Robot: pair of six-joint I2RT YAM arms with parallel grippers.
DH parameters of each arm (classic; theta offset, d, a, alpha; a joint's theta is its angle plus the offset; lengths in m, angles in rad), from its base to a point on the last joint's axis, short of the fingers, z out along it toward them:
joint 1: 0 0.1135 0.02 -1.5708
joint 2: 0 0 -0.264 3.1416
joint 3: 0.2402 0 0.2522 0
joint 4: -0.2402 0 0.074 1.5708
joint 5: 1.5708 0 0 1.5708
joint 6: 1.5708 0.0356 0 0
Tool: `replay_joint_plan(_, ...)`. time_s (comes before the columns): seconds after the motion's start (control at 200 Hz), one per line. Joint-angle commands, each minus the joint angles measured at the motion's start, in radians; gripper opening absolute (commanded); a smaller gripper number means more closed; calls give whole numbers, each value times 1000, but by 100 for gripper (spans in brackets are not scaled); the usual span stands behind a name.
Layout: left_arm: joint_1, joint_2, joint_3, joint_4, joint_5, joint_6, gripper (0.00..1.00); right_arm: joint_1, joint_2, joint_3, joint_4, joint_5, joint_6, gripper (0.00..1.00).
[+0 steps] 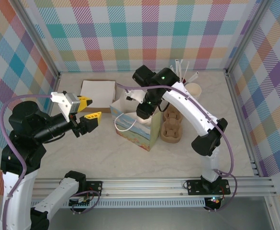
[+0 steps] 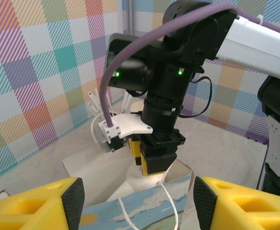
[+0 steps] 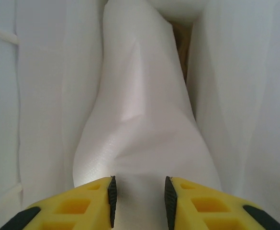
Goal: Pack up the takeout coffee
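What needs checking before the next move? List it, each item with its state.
1. Right end effector inside the printed paper bag with white string handles: ok.
2. Its jaws narrowly apart, nothing between them: ok.
3. Left end effector open, empty, apart from the bag: ok.
4. Bag upright: ok.
5. The takeout coffee packed: cannot tell; a pale open paper cup stands on the table behind the brown pulp cup carrier.

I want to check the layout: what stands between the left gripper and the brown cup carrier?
In the top view, the paper bag stands between the left gripper and the cup carrier.
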Motion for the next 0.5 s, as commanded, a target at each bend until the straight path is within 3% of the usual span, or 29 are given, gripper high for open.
replay_joint_plan(0.0,-15,0,-5,0,11,9,64,4,13,-56,16,-31,15,34)
replay_joint_plan(0.26,-15,-8,-6,-5,-1,12,64,4,53,-15,29,-53,27,33)
replay_joint_plan(0.495,-15,-19,-36,16,-57,-13,65,1,-26,61,23,-13,54,39)
